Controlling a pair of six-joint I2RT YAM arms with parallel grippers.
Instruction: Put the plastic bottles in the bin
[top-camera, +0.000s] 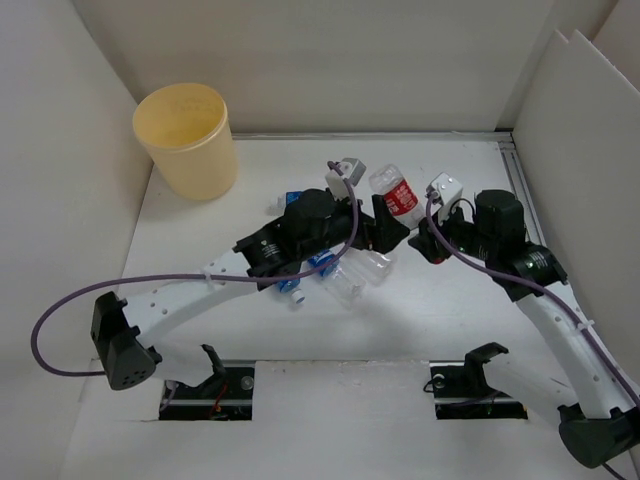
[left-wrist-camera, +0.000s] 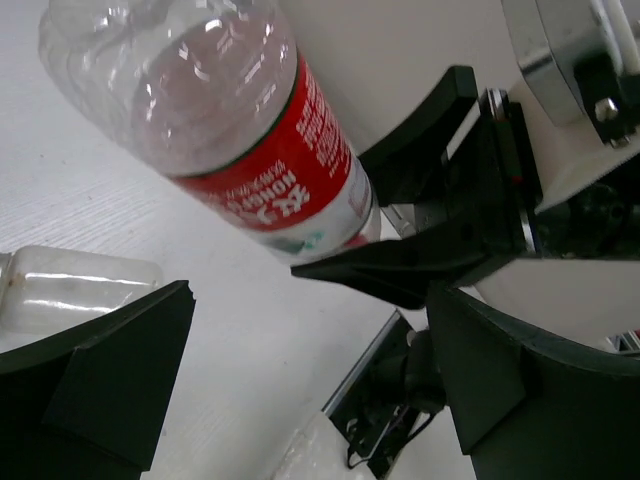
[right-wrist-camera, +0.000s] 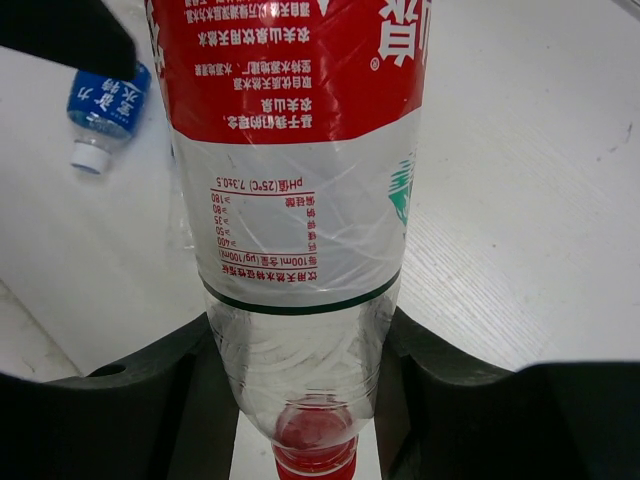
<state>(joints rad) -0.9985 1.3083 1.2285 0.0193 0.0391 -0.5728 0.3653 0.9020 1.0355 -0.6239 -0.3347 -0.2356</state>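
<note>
Clamping the red-label bottle (right-wrist-camera: 300, 150) just above its neck, the right tool (right-wrist-camera: 305, 362) presses a black finger against each side of the clear plastic, and the red cap points back toward that wrist's camera. From above, this bottle appears near the middle of the far half of the table (top-camera: 420, 335), its base aimed away from the arms; it is lifted well clear of the surface. The left tool (left-wrist-camera: 310, 340) faces the same bottle with its jaws spread wide and nothing between them, its fingers clear of the red label. An unlabelled bottle (top-camera: 362, 272) lies on its side on the table just near of the left tool. Blue-label bottles (top-camera: 320, 265) lie close by, mostly covered by the left arm (top-camera: 230, 275); bits of blue show on both sides of the arm, and one white cap pokes out at its near side. The bin (top-camera: 185, 140) stands upright in the far left corner, well apart from all the bottles.
</note>
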